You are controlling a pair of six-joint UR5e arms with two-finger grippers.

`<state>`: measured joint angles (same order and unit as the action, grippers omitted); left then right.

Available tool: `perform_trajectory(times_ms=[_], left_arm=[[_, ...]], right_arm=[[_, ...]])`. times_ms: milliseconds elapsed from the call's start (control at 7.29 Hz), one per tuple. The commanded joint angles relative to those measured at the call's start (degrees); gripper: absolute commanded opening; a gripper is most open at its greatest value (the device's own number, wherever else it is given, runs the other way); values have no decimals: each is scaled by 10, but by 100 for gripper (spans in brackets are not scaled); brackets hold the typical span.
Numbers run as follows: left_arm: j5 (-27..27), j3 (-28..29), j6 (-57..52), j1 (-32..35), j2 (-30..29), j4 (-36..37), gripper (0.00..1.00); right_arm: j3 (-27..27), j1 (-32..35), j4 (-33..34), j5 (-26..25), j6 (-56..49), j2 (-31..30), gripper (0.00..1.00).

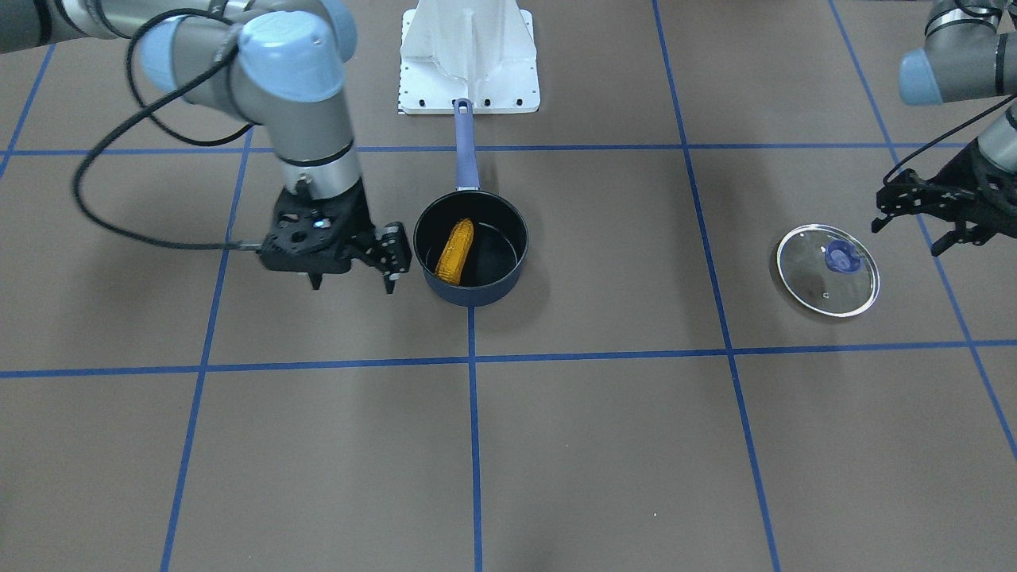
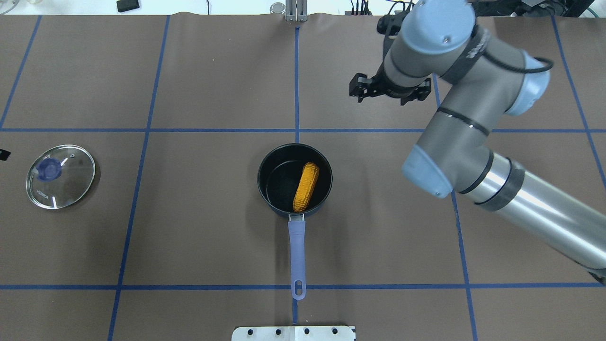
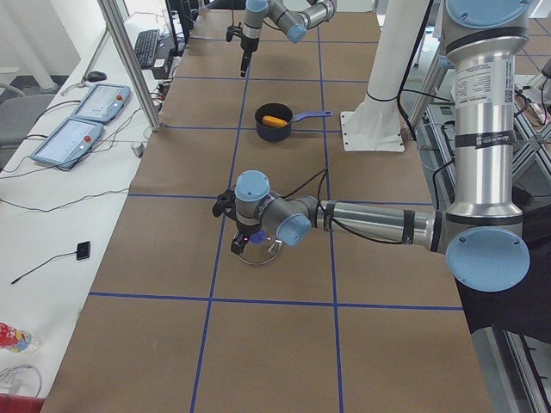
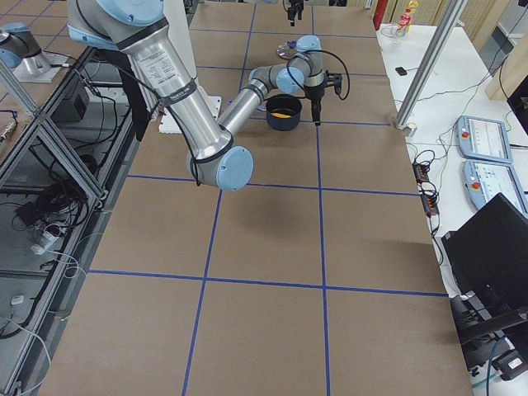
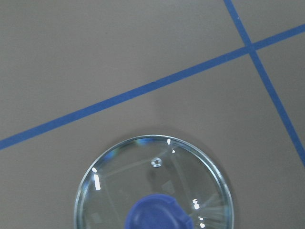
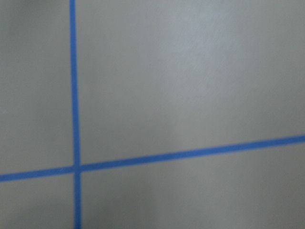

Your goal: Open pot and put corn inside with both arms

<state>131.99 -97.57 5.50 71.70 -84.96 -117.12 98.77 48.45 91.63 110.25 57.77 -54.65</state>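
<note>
Corn (image 1: 455, 253) sits in the open pot (image 1: 477, 295)! Right gripper (image 1: 352, 282) just beside the pot, left gripper (image 1: 910, 237) well apart from it, both spread, empty.

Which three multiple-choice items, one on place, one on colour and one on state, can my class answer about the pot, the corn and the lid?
1. Where is the corn?
A) inside the pot
B) beside the pot
C) beneath the pot

2. What colour is the knob on the lid?
A) red
B) blue
C) green

3. In what state is the pot?
A) lidded
B) tipped over
C) open and upright

Answers:
1 A: the corn lies on the pot's black floor.
2 B: the knob shows blue against the clear glass.
3 C: the lid rests on the table, well apart from the pot.
</note>
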Motion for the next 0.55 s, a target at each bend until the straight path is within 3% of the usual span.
perform_trajectory(times_ms=[0, 411], left_arm=[[4, 1, -134, 68, -5, 87, 97], [24, 31, -180, 114, -6, 89, 97]], right_arm=[[-2, 122, -4, 97, -135, -53, 100], [-11, 224, -4, 176, -275, -117, 100]])
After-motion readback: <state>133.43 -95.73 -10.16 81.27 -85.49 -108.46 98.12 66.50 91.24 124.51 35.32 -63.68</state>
